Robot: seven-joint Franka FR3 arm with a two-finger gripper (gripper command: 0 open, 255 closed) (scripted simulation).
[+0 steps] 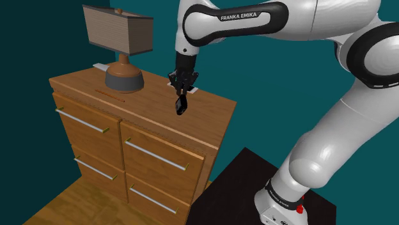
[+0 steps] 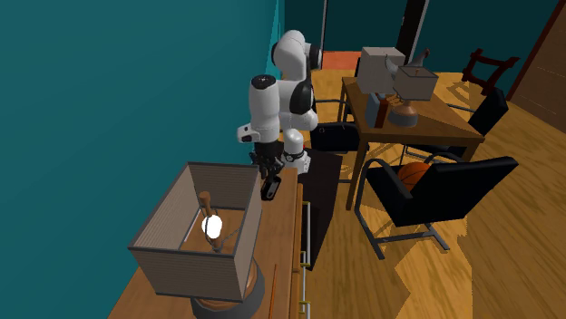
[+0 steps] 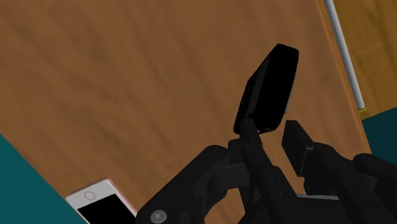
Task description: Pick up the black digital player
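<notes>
The black digital player [image 1: 181, 106] is a small dark slab that hangs tilted a little above the wooden dresser top [image 1: 147, 99]. My gripper [image 1: 181, 98] is shut on its upper end. In the wrist view the player [image 3: 269, 86] sticks out past the fingertips [image 3: 252, 135], clasped between them over bare wood. In the second exterior view the gripper [image 2: 268, 177] holds the player [image 2: 270, 189] over the dresser's far end.
A white phone [image 3: 100, 205] lies flat on the dresser near the teal wall, just behind the gripper. A lamp [image 1: 121, 45] with a brown shade and round base stands toward the shoulder view's left. Drawers with metal handles [image 1: 156, 155] face the front. The black stand [image 1: 256, 192] sits below.
</notes>
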